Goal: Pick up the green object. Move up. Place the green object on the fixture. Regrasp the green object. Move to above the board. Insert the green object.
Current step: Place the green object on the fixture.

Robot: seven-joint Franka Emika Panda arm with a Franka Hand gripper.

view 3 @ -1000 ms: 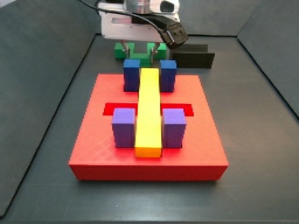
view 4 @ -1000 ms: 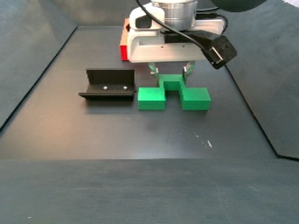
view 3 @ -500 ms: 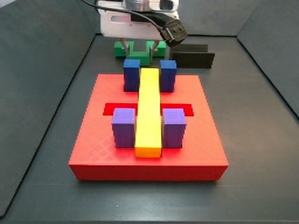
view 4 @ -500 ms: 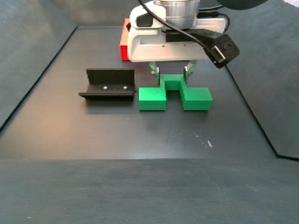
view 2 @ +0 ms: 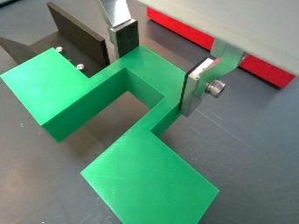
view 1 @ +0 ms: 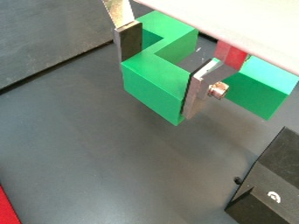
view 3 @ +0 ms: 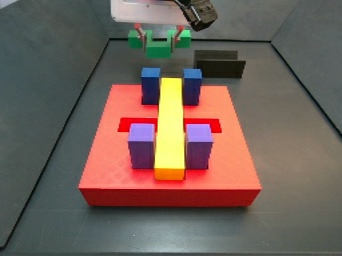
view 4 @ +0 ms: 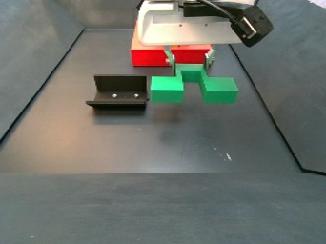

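My gripper [view 4: 190, 65] is shut on the central block of the green object [view 4: 192, 87] and holds it above the dark floor, its two side arms hanging level. In both wrist views the silver fingers [view 1: 128, 39] press the central block from both sides; the gripper [view 1: 163, 66] [view 2: 163, 63] grips the green object [view 1: 158, 85] [view 2: 70, 92]. The black fixture [view 4: 117, 92] stands on the floor beside the piece, and also shows in a side view [view 3: 221, 66]. The red board [view 3: 120, 165] lies behind the gripper [view 3: 159, 36] with the green object [view 3: 158, 43].
The board carries two blue cubes [view 3: 151, 77], two purple cubes [view 3: 142, 143] and a long yellow bar [view 3: 170, 125]. Dark walls [view 4: 57, 57] ring the floor. The fixture [view 1: 271, 179] [view 2: 76, 39] is close to the held piece.
The gripper has risen with the green object, which has left the floor. Board and fixture have not moved.
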